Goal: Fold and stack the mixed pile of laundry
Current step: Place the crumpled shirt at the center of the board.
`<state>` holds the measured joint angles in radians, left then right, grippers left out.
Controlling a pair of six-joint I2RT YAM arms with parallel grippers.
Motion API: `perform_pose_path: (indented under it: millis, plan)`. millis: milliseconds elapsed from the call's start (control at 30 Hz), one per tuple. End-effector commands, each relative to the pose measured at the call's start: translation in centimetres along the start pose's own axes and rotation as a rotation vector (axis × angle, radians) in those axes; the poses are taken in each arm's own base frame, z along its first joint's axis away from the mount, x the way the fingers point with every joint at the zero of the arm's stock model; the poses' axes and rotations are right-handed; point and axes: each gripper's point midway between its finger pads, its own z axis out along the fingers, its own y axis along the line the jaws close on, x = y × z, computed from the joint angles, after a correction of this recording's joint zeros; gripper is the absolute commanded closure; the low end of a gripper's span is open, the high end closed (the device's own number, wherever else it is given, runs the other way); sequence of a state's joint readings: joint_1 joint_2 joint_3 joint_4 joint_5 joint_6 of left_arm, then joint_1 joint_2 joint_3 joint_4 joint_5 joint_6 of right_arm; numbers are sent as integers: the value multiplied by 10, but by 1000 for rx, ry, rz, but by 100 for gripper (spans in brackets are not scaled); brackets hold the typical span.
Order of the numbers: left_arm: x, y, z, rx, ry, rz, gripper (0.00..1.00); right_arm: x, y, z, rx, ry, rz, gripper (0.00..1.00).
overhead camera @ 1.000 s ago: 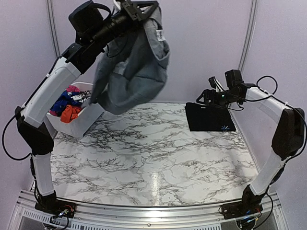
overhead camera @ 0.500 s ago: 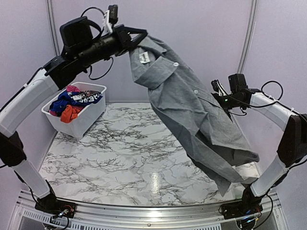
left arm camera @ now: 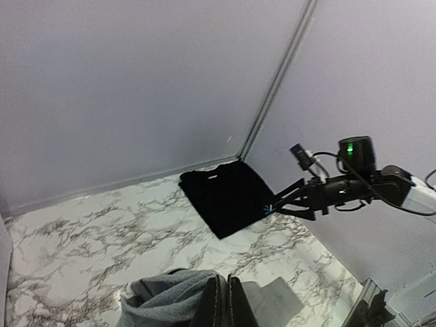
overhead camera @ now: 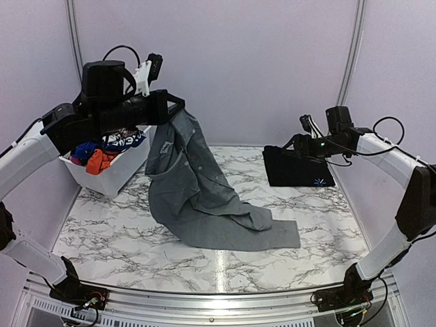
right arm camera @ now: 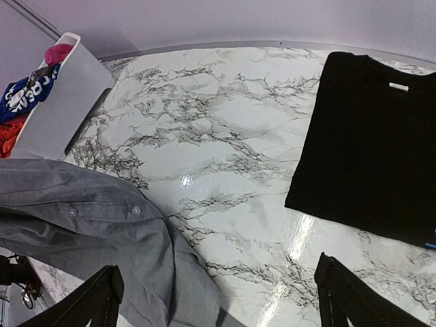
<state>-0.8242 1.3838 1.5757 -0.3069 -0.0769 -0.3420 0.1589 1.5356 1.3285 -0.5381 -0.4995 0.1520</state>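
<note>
My left gripper (overhead camera: 172, 109) is shut on the top of a grey buttoned shirt (overhead camera: 204, 197), well above the table's back left. The shirt hangs down from it, and its lower half lies spread on the marble toward the centre. In the left wrist view the fingers (left arm camera: 228, 303) are pressed together with grey cloth (left arm camera: 163, 296) bunched beside them. A folded black garment (overhead camera: 298, 167) lies flat at the back right. My right gripper (overhead camera: 287, 144) hovers over its left edge, open and holding nothing (right arm camera: 218, 269). Blue, orange-red and pink pieces (overhead camera: 102, 146) fill the basket.
The white plastic basket (overhead camera: 112, 178) stands at the back left, beside the left arm. Purple walls close off the back and both sides. Bare marble (overhead camera: 320, 211) shows in front of the black garment and along the near edge.
The left arm came down from high up. The grey shirt swung out to the right, then dropped, and its lower part now rests on the table. The right arm barely moved.
</note>
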Motion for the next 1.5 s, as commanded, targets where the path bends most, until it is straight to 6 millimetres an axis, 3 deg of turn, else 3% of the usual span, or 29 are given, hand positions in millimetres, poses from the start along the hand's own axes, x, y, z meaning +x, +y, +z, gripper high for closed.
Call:
perform_pose_path:
  millis: [0, 133, 300, 400, 500, 567, 633, 700, 833, 933, 1000, 1100, 1167, 1200, 1233, 1267, 1300, 1367, 1467]
  plan:
    - [-98, -43, -54, 72, -269, 65, 100, -10, 16, -11, -44, -29, -36, 6]
    - [-146, -16, -102, -112, -427, 60, 100, -19, 19, -13, -55, -41, -40, 6]
    - [-197, 34, -207, -412, -658, -14, 100, -21, 20, -12, -59, -36, -39, 6]
    - [-215, 49, -264, -501, -764, -41, 100, -20, 21, -9, -69, -27, -38, 6]
    - [-224, 53, -289, -529, -806, -40, 100, -20, 21, -7, -79, -20, -35, 6]
    - [-226, 50, -288, -529, -799, -8, 100, -21, 21, -5, -83, -14, -36, 6]
    - [-227, 40, -269, -481, -772, 28, 100, -22, 21, -3, -86, -9, -37, 6]
    - [-228, 21, -237, -384, -721, 52, 100, -22, 21, -4, -86, -11, -37, 6]
    - [-199, -25, -128, -142, -520, 74, 100, -21, 19, -6, -81, -13, -31, 6]
    - [-149, -58, -40, 13, -341, 50, 100, -19, 11, -14, -68, -23, -7, 6]
    - [-96, -80, 23, 52, -204, 66, 100, -17, 0, -24, -51, -37, 24, 6]
    - [-23, -123, 86, 105, -71, 113, 100, -14, -19, -37, -11, -61, 61, 6]
    - [1, -150, 111, 184, -24, 86, 94, -7, -27, -42, 11, -55, 79, 6]
    - [10, -161, 120, 223, 0, 73, 79, -6, -29, -43, 21, -52, 78, 6]
    - [14, -169, 124, 248, 12, 74, 58, -3, -31, -43, 32, -44, 76, 6]
    - [18, -170, 125, 243, 24, 89, 25, -1, -33, -43, 40, -36, 73, 6]
    - [16, -166, 123, 224, 22, 104, 5, 1, -34, -44, 48, -30, 72, 6]
    - [5, -144, 111, 147, 1, 125, 1, 3, -34, -45, 53, -23, 67, 6]
    - [1, -81, 96, 27, 25, 68, 1, 9, -26, -41, 24, -10, 57, 6]
